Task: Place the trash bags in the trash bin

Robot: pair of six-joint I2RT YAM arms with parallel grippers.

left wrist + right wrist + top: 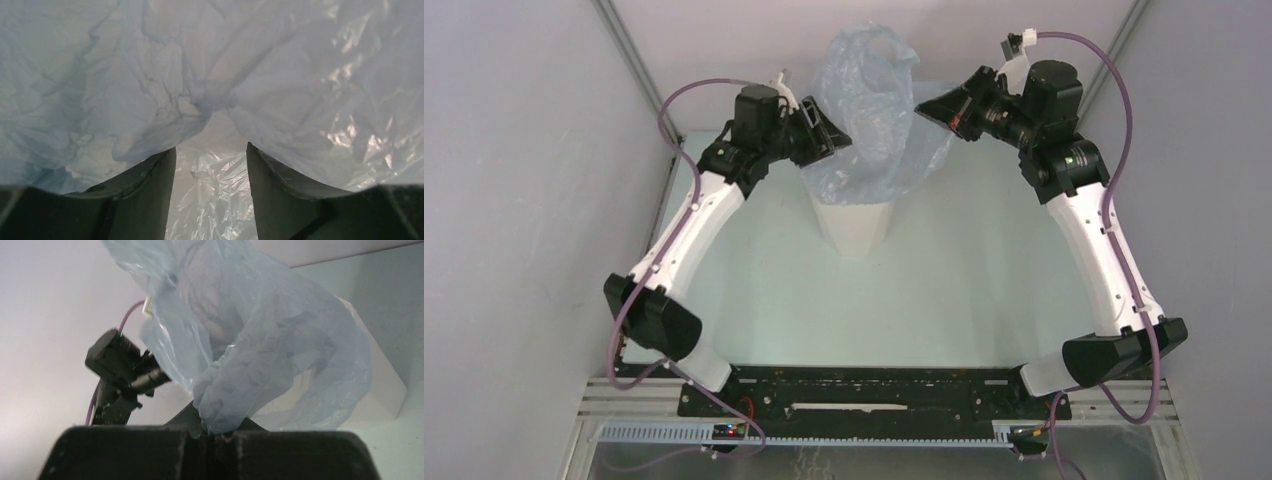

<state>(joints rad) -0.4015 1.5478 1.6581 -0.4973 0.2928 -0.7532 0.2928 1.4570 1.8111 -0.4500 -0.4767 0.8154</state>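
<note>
From above, we see the trash bag puffed up over the top of the trash bin, not pushed in yet. We think the bag should be pushed down slowly so it sinks inside. The left gripper and right gripper reach in from each side, elbows bent.

In the left wrist view, our fingers stand apart, pinching nothing.

In the right wrist view, our jaws squeeze tight on a bunch of bag.
</note>
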